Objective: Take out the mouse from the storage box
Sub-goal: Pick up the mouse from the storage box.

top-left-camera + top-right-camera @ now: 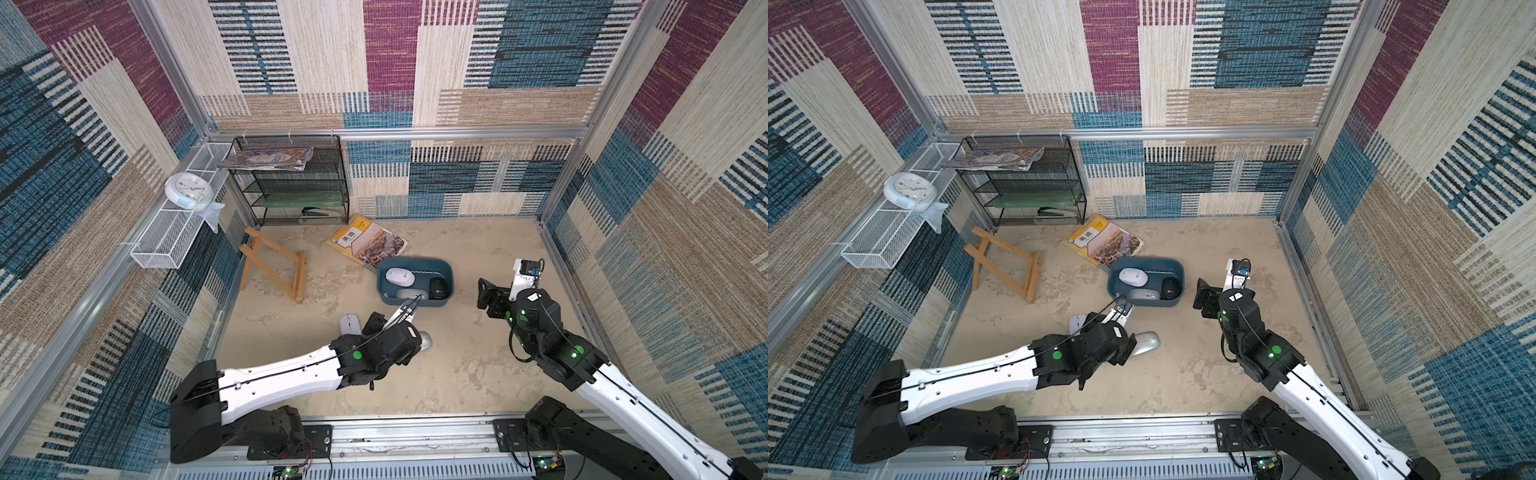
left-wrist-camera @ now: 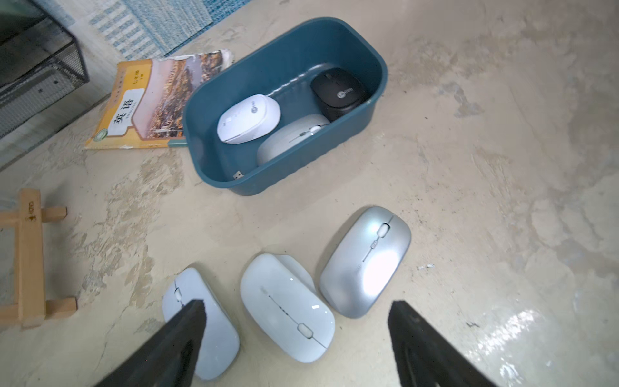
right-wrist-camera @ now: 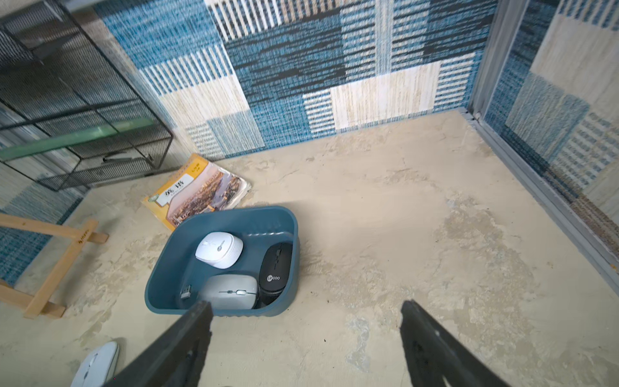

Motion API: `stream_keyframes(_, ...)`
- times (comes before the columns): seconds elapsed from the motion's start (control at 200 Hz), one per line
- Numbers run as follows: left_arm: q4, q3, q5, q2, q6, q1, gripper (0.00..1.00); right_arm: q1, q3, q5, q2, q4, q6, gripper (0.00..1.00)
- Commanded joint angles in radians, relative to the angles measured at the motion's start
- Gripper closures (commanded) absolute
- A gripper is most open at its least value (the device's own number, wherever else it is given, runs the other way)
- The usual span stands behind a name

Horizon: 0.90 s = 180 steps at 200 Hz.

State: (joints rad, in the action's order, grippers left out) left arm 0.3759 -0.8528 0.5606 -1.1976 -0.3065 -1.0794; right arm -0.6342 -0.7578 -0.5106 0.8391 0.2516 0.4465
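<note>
Left pincer (image 2: pixel 298 305) at full spread, empty, above a pale mouse (image 2: pixel 284 301).

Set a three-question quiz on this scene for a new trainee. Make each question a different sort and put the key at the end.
1. Count: how many mice lie inside the storage box?
2. True or false: the left claw is gripping a mouse.
3. Choose one: which thing lies against the far side of the storage box? A) the book B) the clock C) the wooden easel

Key
1. Three: the white mouse, the grey mouse and the black mouse.
2. False. Its jaws stand open and empty above the mice on the table.
3. A
</note>
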Motion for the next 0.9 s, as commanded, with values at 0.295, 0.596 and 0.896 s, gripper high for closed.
stream_keyframes(0.295,-0.049,0.245,0.005,0.491,-0.131,0.182,0.01,0.009,-0.296,0.247,0.577,0.016,-0.055,0.07)
stream_keyframes(0.596,-0.035,0.402,0.083,0.74,-0.092,0.189,0.01,0.01,-0.625,0.395,0.989,0.124,-0.32,0.07)
stream_keyframes(0.896,-0.016,0.445,0.142,0.89,-0.077,0.19,0.01,0.012,-0.852,0.469,1.214,0.233,-0.558,0.08)
